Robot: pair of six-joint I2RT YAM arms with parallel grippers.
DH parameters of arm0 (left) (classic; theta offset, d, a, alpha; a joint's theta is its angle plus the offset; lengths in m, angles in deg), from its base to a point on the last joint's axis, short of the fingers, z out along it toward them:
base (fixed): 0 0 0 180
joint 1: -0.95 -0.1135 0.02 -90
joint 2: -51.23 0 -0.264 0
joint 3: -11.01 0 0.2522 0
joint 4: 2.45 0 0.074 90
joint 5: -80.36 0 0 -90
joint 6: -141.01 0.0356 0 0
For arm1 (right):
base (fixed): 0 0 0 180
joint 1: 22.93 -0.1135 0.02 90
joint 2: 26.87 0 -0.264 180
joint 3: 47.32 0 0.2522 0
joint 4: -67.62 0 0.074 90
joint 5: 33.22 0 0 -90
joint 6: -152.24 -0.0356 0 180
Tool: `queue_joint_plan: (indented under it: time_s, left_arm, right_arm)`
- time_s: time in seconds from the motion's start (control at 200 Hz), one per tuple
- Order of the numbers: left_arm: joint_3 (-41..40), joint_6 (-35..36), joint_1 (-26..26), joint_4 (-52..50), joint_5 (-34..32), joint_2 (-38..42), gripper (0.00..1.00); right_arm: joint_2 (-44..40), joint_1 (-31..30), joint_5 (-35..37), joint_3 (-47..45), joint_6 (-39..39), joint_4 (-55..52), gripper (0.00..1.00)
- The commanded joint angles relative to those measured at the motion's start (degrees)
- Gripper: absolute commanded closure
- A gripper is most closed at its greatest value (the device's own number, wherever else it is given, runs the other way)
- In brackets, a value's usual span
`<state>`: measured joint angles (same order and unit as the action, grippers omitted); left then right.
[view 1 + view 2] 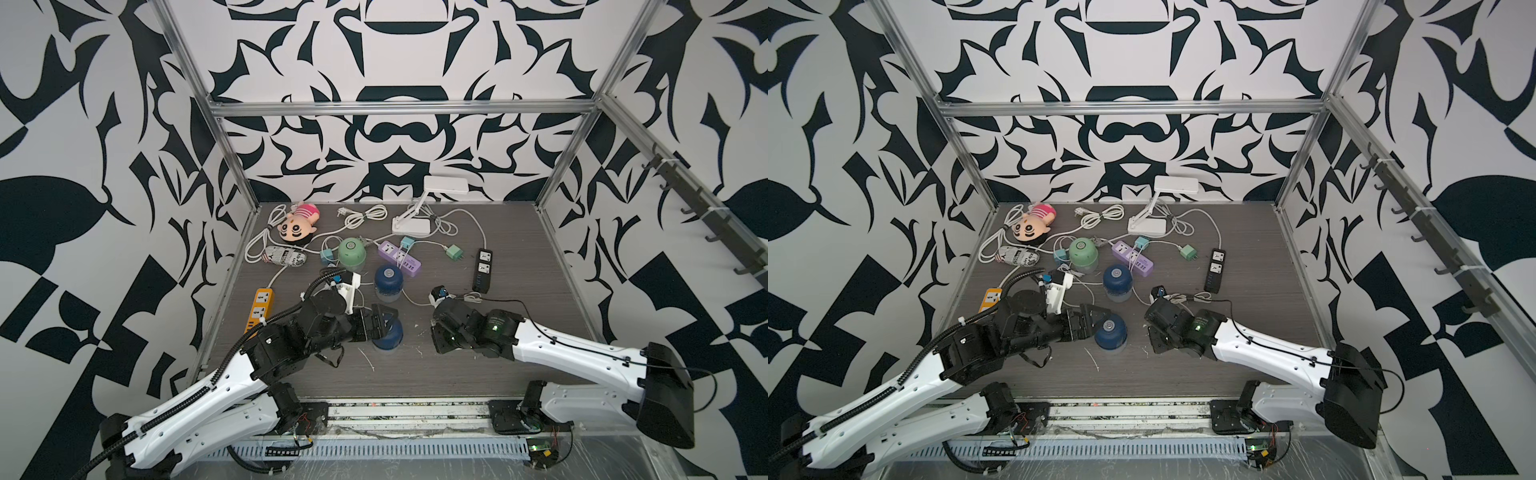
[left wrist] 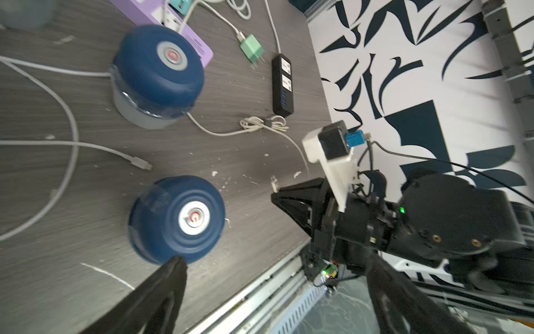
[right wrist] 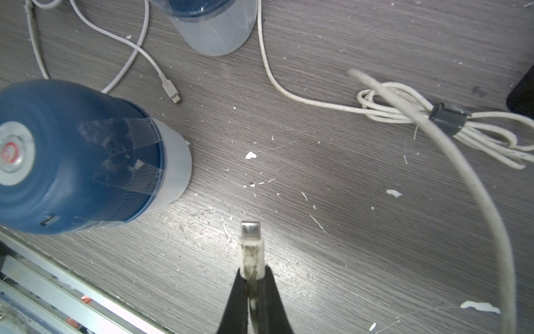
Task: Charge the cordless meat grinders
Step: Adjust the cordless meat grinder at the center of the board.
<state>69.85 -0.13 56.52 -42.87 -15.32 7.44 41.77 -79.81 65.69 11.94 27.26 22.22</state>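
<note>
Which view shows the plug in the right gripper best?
The right wrist view: the plug fills the foreground, pinched in the right gripper, its metal tip clear. The left wrist view shows it tiny; in both top views it cannot be made out.

The nearest grinder (image 1: 1111, 330) stands between the left tool (image 1: 1098, 324) and right tool (image 3: 252, 274).

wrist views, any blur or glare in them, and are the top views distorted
Right wrist view: the near navy grinder is smeared, the cable plug in the jaws is sharp, glare whitens the table beside it. Left wrist view: the far navy grinder is slightly soft, the jaws blurred. Both top views: sharp, evenly lit, frame posts splay outward.
</note>
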Motion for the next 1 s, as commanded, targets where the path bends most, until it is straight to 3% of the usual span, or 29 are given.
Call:
queue_joint_plan:
  time_s: [0.0,0.245,0.43,0.645,0.835,0.995]
  left_arm:
    - [-4.11,7.8,-0.33,-1.45,-7.07,1.65,0.01]
    - [-24.76,9.61,0.52,17.91,-1.72,6.43,0.01]
    - [-35.07,15.25,4.54,29.59,-8.7,7.48,0.01]
    - [-38.99,20.8,6.92,42.76,-11.02,-0.56,0.01]
    - [-38.75,24.58,12.77,51.38,-22.19,-10.7,0.01]
    - [-38.98,26.58,14.53,60.77,-26.34,-19.1,0.01]
  right_arm:
    - [0.09,0.28,1.6,3.08,2.68,0.69,1.0]
    - [1.09,0.93,1.64,4.31,6.55,0.79,1.0]
    - [3.63,1.84,0.96,6.4,8.69,0.94,1.0]
    - [7.18,2.94,-0.5,8.95,10.07,1.11,1.0]
    - [10.04,5.05,-4.52,10.3,10.82,2.51,1.0]
    - [12.99,6.52,-9.16,11.59,11.66,3.98,1.0]
